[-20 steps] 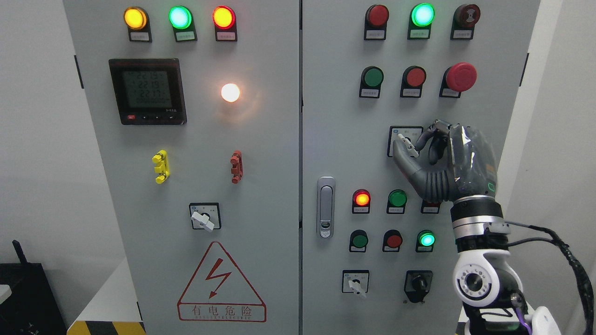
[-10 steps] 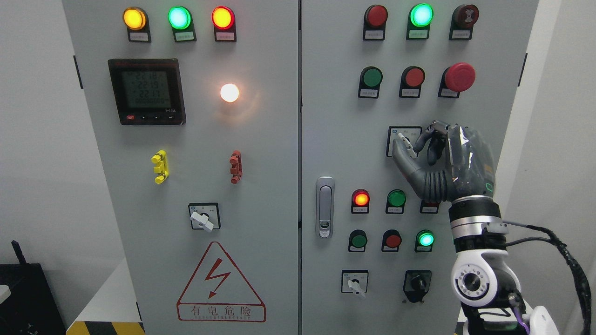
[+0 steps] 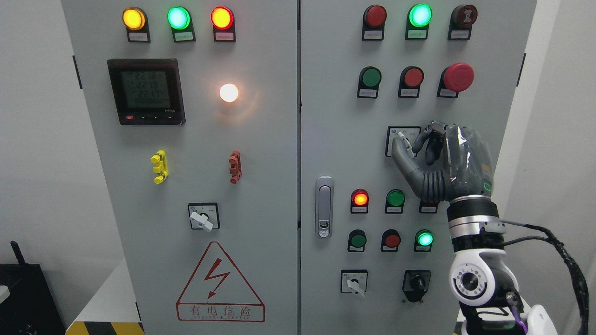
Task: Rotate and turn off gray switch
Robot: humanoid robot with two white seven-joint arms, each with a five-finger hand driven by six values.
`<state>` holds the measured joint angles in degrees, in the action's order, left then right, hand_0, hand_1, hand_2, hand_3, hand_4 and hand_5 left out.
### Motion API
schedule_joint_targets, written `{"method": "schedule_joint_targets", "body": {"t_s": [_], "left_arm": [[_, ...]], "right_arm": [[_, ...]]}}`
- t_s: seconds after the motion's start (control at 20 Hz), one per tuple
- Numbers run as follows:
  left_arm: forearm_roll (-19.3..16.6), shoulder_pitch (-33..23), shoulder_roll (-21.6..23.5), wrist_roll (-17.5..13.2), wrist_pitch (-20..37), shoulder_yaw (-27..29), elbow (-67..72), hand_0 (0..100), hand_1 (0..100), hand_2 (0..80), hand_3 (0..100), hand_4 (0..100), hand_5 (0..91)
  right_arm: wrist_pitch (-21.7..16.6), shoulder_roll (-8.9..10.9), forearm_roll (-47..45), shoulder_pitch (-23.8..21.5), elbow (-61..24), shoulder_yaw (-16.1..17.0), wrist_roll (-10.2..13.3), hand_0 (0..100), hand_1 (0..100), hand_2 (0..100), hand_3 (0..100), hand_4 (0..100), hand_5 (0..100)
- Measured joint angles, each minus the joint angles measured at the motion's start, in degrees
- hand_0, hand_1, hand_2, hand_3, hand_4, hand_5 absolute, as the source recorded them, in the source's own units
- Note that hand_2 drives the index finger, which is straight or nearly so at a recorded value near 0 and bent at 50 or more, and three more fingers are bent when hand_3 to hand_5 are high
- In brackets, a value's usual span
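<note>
Pinching the gray switch between thumb and curled fingers, right robot hand raised against the right cabinet door, about mid-height toward its right edge. Switch lever small and pale, long axis tilted from upper left to lower right, lying at the hand's left tip side, between the thumb tip and the fingers. Only one view, from the head: no left hand anywhere in it, so the right is the only one placed for the turn. Probably a wrist roll needed next, about the lever's centre. Hidden: most of the switch's label plate and its off mark behind the fingers; exact finger contact hard to make out.
</note>
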<state>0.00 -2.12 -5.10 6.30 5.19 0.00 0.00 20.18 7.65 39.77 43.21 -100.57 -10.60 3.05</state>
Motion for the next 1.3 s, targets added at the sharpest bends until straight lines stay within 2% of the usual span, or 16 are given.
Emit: {"method": "schedule_joint_targets", "body": {"t_s": [0.4, 0.6, 1.3], "left_arm": [[0.0, 0.0, 0.0, 0.2, -0.1, 0.0, 0.0, 12, 39, 0.0, 0, 0, 0.0], [0.0, 0.0, 0.0, 0.1, -0.3, 0.0, 0.0, 12, 39, 0.0, 0, 0, 0.0], [0.0, 0.0, 0.0, 0.0, 0.0, 0.0, 0.0, 12, 39, 0.0, 0, 0, 0.0]], "right_arm": [[0.0, -0.02, -0.1, 0.0, 0.2, -0.4, 0.2, 51, 41, 73, 100, 93, 100], [0.0, -0.03, -0.2, 0.0, 0.2, -0.5, -0.7, 53, 39, 73, 100, 93, 100], [-0.1, -0.03, -0.1, 0.1, 0.3, -0.8, -1.2, 56, 38, 74, 100, 94, 100]]}}
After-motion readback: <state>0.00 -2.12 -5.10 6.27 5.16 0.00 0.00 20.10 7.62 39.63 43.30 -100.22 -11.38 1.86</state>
